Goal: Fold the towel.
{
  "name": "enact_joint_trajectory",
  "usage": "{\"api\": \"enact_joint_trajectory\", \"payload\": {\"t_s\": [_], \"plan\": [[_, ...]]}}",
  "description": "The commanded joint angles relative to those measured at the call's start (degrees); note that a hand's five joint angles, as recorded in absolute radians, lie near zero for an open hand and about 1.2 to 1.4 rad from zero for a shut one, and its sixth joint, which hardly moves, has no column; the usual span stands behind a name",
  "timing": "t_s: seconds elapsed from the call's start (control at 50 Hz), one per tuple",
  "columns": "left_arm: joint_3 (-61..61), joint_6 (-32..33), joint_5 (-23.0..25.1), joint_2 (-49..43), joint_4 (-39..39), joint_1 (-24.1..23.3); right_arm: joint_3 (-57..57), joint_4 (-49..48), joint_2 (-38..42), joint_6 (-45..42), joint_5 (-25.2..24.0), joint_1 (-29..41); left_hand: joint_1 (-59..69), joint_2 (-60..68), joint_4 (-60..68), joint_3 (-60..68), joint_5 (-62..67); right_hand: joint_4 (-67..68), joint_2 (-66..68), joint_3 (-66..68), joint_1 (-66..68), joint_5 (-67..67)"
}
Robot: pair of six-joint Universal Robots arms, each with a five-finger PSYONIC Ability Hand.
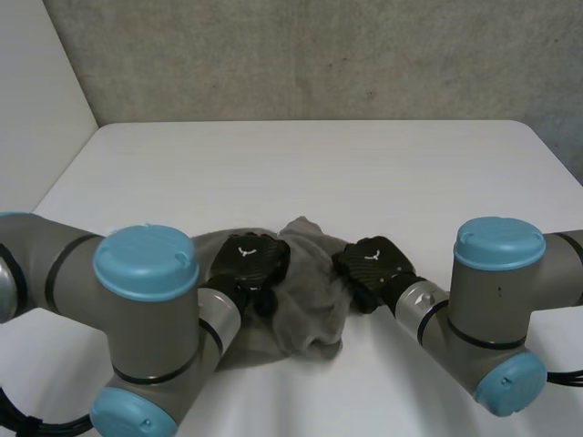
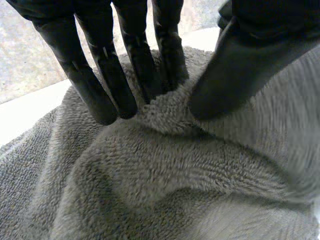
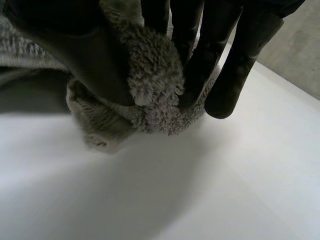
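Two hands pinch a crumpled grey towel (image 1: 310, 309) around the middle of the table (image 1: 319, 173).
Left hand (image 1: 250, 259) nips a ridge near the cloth's middle between thumb and fingers; right hand (image 1: 373, 264) clamps a bunched edge on the towel's right side. Folding well, I judge, calls for firm pinches, a level lift, and drawing apart so the cloth spreads flat toward the bare tabletop beyond.

Towel (image 1: 314, 300) partly hidden under left hand (image 1: 250, 259), right hand (image 1: 373, 264), behind left arm (image 1: 150, 309)
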Motion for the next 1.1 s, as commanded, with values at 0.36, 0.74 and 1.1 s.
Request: {"api": "enact_joint_trajectory", "payload": {"t_s": [0.36,0.74,1.1], "plan": [[7.0,-1.0,-1.3,25.1,-0.8,0.0,-21.1,37.6,-31.5,-0.8,-18.9,-14.2,7.3,7.0,6.0,6.4,-1.8,4.0,8.2,5.7,6.2,4.8],[10.5,1.8,3.8,4.0,-7.3,14.8,-28.3,39.0,-2.5,-28.9,-9.8,0.0,7.3,7.0,6.0,6.4,-1.8,4.0,8.2,5.7,6.2,4.8],[20.4,4.5,3.2,-0.4,-8.5,16.4,-25.6,9.6,-2.2,-26.6,2.9,2.5,-56.6,-57.0,-58.0,-57.5,-65.8,-66.0,-61.8,-64.3,-63.8,-65.2]]}}
